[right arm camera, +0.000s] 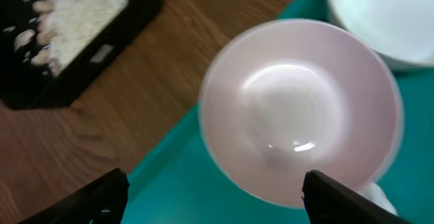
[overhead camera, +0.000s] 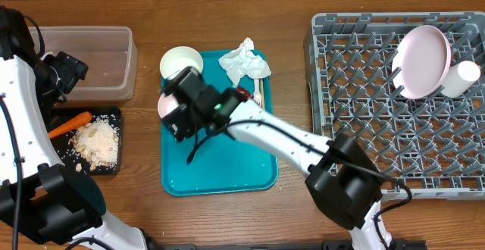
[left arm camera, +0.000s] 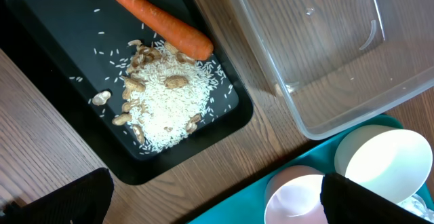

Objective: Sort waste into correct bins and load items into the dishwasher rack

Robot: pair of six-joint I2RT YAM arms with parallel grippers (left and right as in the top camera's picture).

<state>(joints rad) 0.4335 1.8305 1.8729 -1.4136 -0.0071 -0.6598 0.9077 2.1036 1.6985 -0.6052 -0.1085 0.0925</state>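
Small bowl sits at the left edge of the teal tray in the overhead view, just under the right gripper; a second bowl lies just beyond it. From the left wrist, the left gripper hangs spread and empty. In the right wrist view the fingers stand wide either side of the bowl's near rim, not clamping it. The bowl looks stiff, light and glossy, probably slippery, so a pinch across the rim wall seems safest.
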